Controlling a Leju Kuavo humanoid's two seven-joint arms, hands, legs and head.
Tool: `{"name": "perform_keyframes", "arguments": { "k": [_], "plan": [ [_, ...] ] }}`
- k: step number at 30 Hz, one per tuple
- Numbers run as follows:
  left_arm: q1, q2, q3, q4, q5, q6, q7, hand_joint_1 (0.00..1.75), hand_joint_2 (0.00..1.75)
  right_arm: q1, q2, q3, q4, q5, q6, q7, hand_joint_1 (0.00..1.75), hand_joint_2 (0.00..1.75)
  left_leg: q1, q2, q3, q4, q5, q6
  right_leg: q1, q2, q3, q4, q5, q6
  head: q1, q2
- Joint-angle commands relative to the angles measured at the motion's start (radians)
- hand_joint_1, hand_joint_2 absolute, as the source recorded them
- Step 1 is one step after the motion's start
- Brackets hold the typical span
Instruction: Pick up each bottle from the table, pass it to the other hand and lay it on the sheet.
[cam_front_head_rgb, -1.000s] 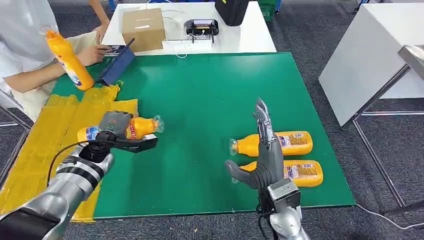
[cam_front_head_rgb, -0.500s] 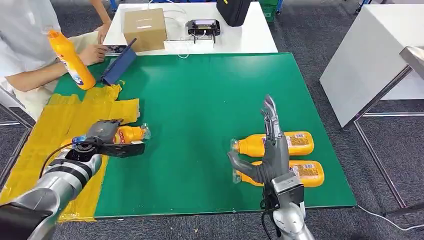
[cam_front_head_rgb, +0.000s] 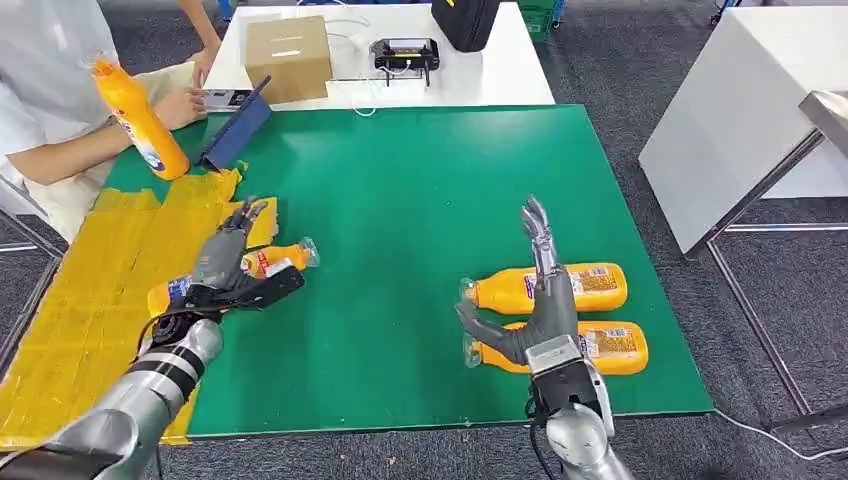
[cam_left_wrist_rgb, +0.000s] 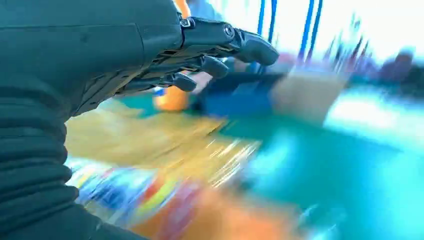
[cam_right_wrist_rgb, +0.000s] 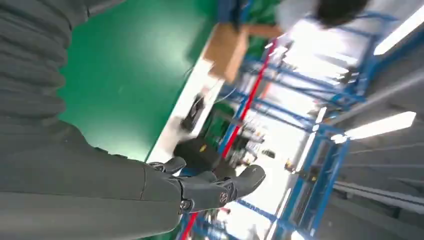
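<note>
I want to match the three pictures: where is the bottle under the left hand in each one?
Head view: the bottle lies at the edge of the yellow sheet, under the left hand.
Left wrist view: a blurred orange shape below the hand, probably this bottle.
Right wrist view: not in it.
Shared landmark: the cardboard box.

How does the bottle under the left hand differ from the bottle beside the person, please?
The bottle under the left hand lies flat across the yellow sheet's edge; the person's bottle stands upright on the table. The first shows a colourful label, the second a blue-white one. Both are orange.
</note>
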Motion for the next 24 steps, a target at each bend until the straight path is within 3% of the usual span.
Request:
{"name": "perform_keyframes", "arguments": {
  "k": [1, 3, 5, 7, 9, 15, 18, 24],
  "plan": [
    [0.222, -0.252, 0.472, -0.652, -0.061, 0.078, -0.295, 0.0, 1.75, -0.091, -0.101, -0.019, 0.137, 0.246, -0.103, 0.087, 0.0, 1.75, 0.001, -0.002, 0.0, 0.0, -0.001, 0.0, 0.0, 0.001, 0.002, -0.001, 0.0, 0.0, 0.0, 0.0],
    [0.25, -0.227, 0.398, -0.669, 0.022, 0.078, -0.282, 0.0, 1.75, -0.121, -0.136, -0.012, 0.176, 0.37, -0.088, 0.162, 0.0, 1.75, 0.002, -0.002, 0.003, 0.002, -0.003, 0.0, 0.001, 0.004, 0.005, -0.001, -0.002, 0.0, 0.0, 0.0],
    [0.276, -0.169, 0.287, -0.696, 0.079, 0.078, -0.186, 0.0, 1.75, -0.153, -0.158, -0.009, 0.217, 0.41, -0.053, 0.188, 0.0, 1.75, 0.0, 0.001, 0.005, 0.001, -0.003, 0.0, -0.001, 0.006, 0.006, -0.002, -0.001, 0.0, 0.0, 0.0],
    [0.32, -0.095, 0.149, -0.769, 0.352, -0.141, -0.114, 0.0, 1.75, -0.238, -0.255, 0.055, 0.309, 0.463, 0.16, 0.246, 0.0, 1.75, 0.0, 0.003, 0.003, 0.0, -0.002, 0.0, -0.001, 0.005, 0.003, -0.002, 0.0, 0.0, -0.001, 0.0],
    [0.364, -0.075, 0.083, -0.825, 0.415, -0.228, -0.096, 0.0, 1.75, -0.313, -0.322, 0.064, 0.424, 0.5, 0.206, 0.245, 0.0, 1.75, 0.0, 0.005, 0.003, 0.0, -0.002, 0.0, 0.0, 0.008, 0.003, -0.002, 0.001, 0.0, -0.001, 0.0],
    [0.395, -0.063, 0.039, -0.85, 0.46, -0.289, -0.089, 0.0, 1.75, -0.365, -0.366, 0.077, 0.501, 0.535, 0.247, 0.241, 0.0, 1.75, 0.0, -0.006, 0.001, 0.0, 0.001, 0.002, 0.0, -0.002, 0.004, -0.001, 0.0, 0.001, -0.001, 0.0],
    [0.385, -0.046, -0.05, -0.808, 0.445, -0.34, -0.101, 0.0, 1.75, -0.493, -0.409, 0.11, 0.665, 0.518, 0.308, 0.206, 0.0, 1.75, 0.0, -0.003, 0.004, 0.001, -0.001, 0.002, -0.001, 0.002, 0.007, -0.001, 0.0, 0.0, -0.001, 0.0],
    [0.332, -0.053, -0.129, -0.736, 0.505, -0.409, -0.119, 0.0, 1.75, -0.648, -0.369, 0.149, 0.925, 0.493, 0.34, 0.132, 0.0, 1.75, -0.001, -0.004, 0.003, 0.001, 0.0, 0.002, -0.002, 0.001, 0.006, -0.001, 0.001, 0.001, -0.001, 0.0]
  ]
}}
